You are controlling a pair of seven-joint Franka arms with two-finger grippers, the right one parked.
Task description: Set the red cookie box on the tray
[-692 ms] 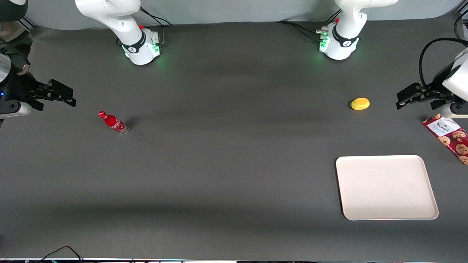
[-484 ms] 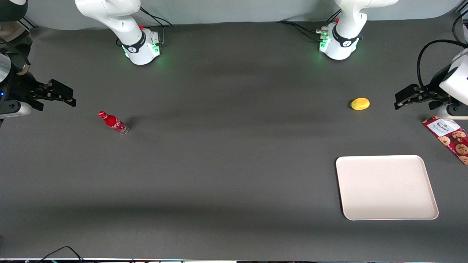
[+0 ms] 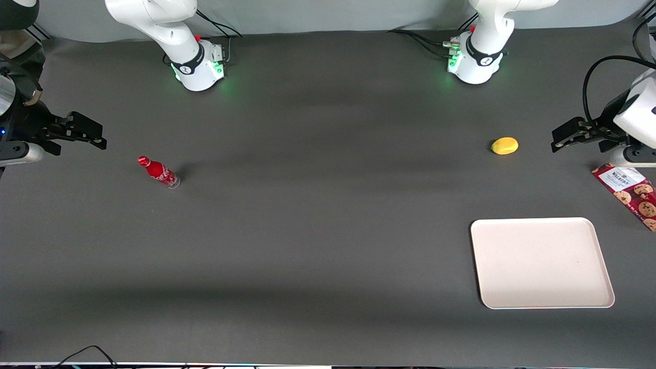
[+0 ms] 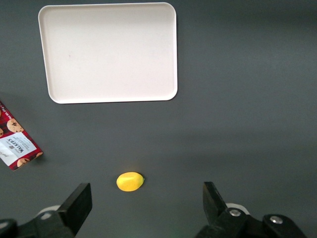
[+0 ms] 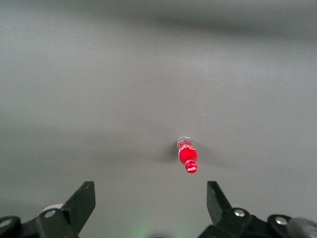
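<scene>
The red cookie box (image 3: 628, 192) lies flat at the working arm's end of the table, partly cut off by the front view's edge; only its white label end (image 4: 15, 148) shows in the left wrist view. The cream-white tray (image 3: 540, 261) sits on the table nearer the front camera than the box, with nothing on it (image 4: 109, 49). The left arm's gripper (image 3: 558, 138) hovers above the table, farther from the front camera than the box and apart from it. Its fingers (image 4: 79, 201) stand wide open with nothing between them.
A yellow lemon (image 3: 505, 145) lies on the table beside the gripper, toward the parked arm's end, and shows under the open jaws (image 4: 130, 181). A small red soda bottle (image 3: 159, 172) stands toward the parked arm's end.
The left arm's gripper has drifted slightly away from the front camera and a little toward the lemon. The box, tray, lemon and bottle have not moved.
</scene>
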